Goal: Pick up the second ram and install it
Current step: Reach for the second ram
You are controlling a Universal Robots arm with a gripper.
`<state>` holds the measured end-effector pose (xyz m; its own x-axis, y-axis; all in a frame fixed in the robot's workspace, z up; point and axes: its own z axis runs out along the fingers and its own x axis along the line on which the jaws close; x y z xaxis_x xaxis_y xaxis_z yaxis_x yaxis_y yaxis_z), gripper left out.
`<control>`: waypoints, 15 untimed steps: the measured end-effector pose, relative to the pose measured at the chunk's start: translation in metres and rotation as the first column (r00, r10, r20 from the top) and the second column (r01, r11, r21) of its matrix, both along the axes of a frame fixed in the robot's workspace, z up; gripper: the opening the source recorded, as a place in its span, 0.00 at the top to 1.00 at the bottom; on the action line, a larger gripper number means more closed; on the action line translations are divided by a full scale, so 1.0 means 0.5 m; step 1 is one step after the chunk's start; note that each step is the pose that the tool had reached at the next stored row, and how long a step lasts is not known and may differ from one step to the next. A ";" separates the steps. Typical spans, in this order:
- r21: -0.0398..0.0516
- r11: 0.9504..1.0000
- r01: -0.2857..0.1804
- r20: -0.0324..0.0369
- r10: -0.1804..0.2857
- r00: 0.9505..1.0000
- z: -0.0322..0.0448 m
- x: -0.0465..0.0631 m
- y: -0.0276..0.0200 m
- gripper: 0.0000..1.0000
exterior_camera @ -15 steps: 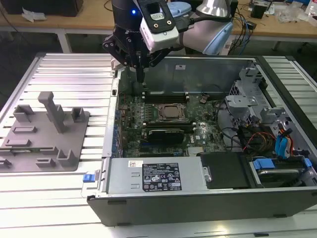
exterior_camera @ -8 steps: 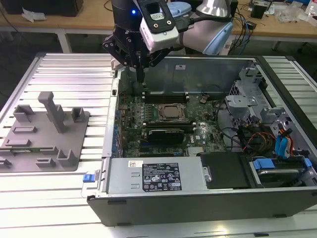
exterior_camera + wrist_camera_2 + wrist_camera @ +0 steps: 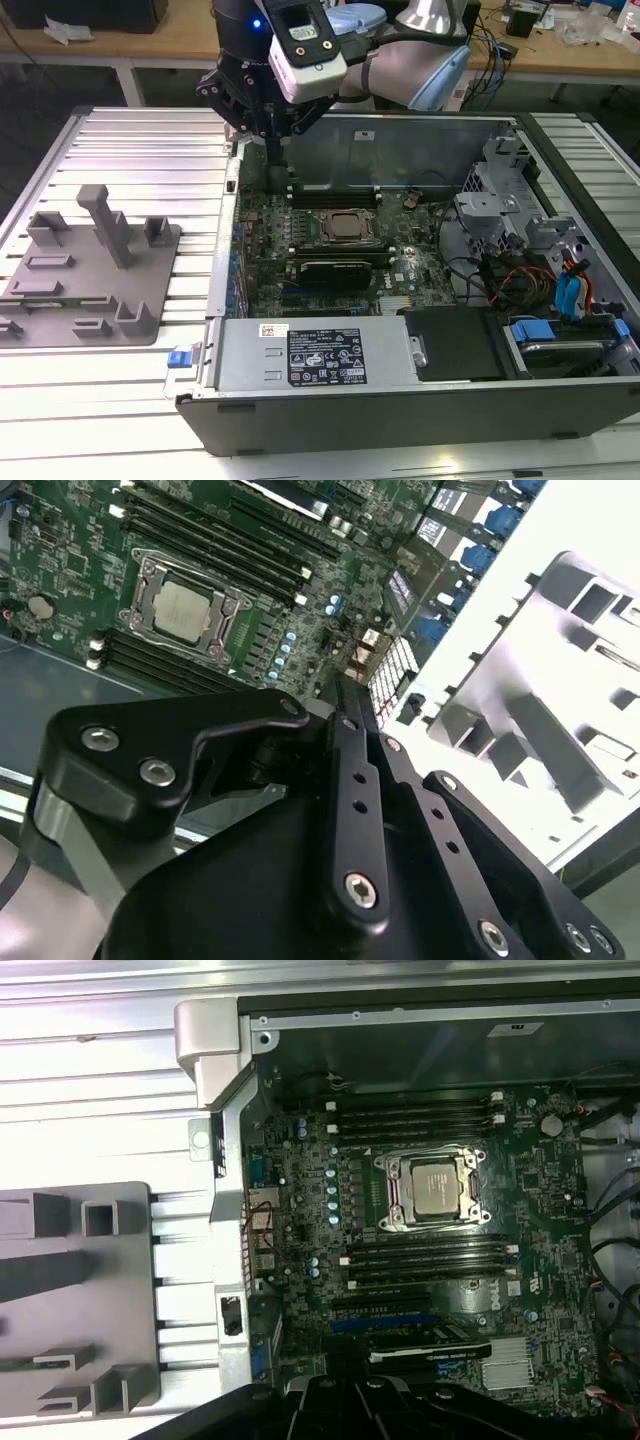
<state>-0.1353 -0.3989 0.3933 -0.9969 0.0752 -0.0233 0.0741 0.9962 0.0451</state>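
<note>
My gripper (image 3: 272, 160) hangs over the back corner of the open computer case (image 3: 330, 415), at the exterior view's left, high above the motherboard (image 3: 262, 225). In the second wrist view its black fingers (image 3: 345, 740) run together to a closed tip (image 3: 340, 685) with nothing seen between them. The second ram is a loose stick in the grey plastic fixture. Long dark memory slots (image 3: 415, 1118) lie on one side of the silver processor (image 3: 435, 1185), and more slots (image 3: 430, 1260) on the other side. Whether sticks sit in them I cannot tell.
A grey plastic fixture (image 3: 90, 270) with upright blocks lies on the ribbed metal table (image 3: 140, 150) to the exterior view's left of the case. Inside the case are a silver power supply (image 3: 320, 355), drive bays with blue tabs (image 3: 560, 300) and loose cables (image 3: 500, 275).
</note>
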 end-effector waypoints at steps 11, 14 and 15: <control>0.000 1.000 0.000 0.000 0.000 1.000 -0.001 -0.071 0.0000 0.92; 0.000 1.000 0.000 0.000 0.000 1.000 -0.002 -0.091 0.0000 0.92; 0.000 1.000 0.000 0.000 0.000 1.000 -0.002 -0.098 0.0000 0.92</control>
